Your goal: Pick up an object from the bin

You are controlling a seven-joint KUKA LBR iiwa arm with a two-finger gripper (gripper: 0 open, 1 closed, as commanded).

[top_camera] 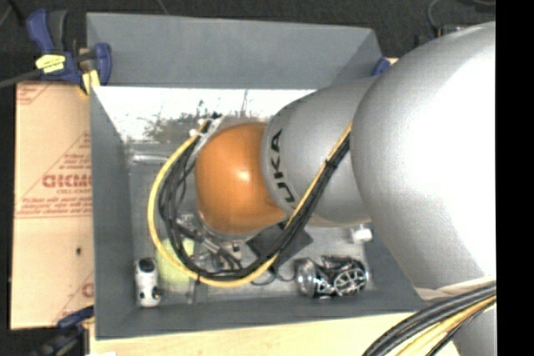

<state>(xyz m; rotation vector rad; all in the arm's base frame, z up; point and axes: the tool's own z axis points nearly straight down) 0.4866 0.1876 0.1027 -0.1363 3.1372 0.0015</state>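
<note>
- Reaching into the grey bin (108,204) from the right, the arm (417,146) holds its gripper (210,253) low over the floor, close to the front wall and tucked beneath the orange wrist cover (238,179).
- Whether the gripper is apart, together or clamped on anything cannot be told. The cover and the loop of yellow and black cables (160,204) hide its working end.
- Nearest to it is a pale yellow-green thing (173,264), lying on the floor just left of the gripper and partly under the cables. Given the low pose, this is probably the thing to be picked, though nothing shows it gripped.
- Further left of the gripper, near the front left corner, a small white bottle-like thing (148,281) sits just beside the yellow-green one.
- To the gripper's right, well apart from it, a rounded thing with a black-and-white mesh pattern (334,278) lies against the front wall. Behind that, a small white piece (360,235) sits at the edge of the arm's bulk.
- The space is cramped, with the front wall close by and the cables draped around the gripper's left side. The white bottle-like thing is near enough to the yellow-green one that a grasp there could nudge it.
</note>
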